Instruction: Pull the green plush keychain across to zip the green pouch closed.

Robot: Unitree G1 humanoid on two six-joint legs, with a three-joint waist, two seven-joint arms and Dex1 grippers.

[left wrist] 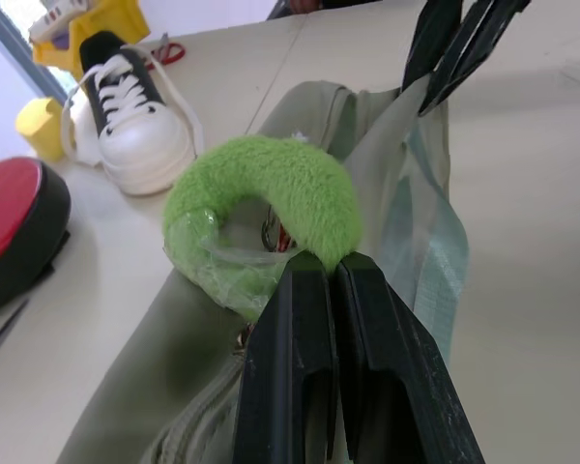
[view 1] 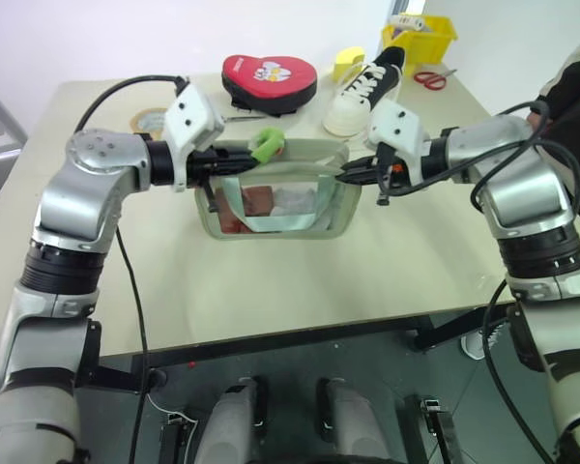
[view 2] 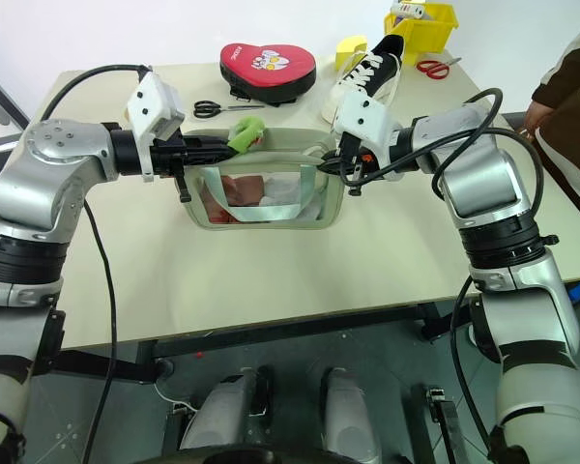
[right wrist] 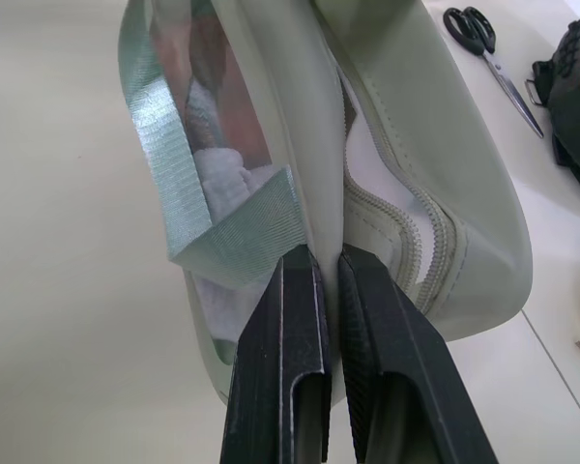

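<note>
So the green pouch (view 1: 275, 198) sits near the middle of the desk (view 1: 271, 280), clear window facing the front edge, red and white stuff showing inside. The green plush keychain (view 1: 267, 145) is up on the pouch's top edge, toward its left end. The left gripper (left wrist: 331, 275) has its jaws pressed together, pinching the fuzzy end of that keychain. The right gripper (right wrist: 327, 266) is at the other end, jaws clamped on the pouch's end wall right beside the zipper, which gapes open there.

Behind the pouch, toward the far edge: a red heart-shaped case (view 1: 269, 82), a black-and-white sneaker (view 1: 363, 92), black scissors (view 2: 217, 108), a tape roll (view 1: 147, 121), and a yellow bin (view 1: 420, 39) with red scissors (view 1: 429, 77) next to it. A person's sleeve (view 2: 570, 82) hangs by the right edge.
</note>
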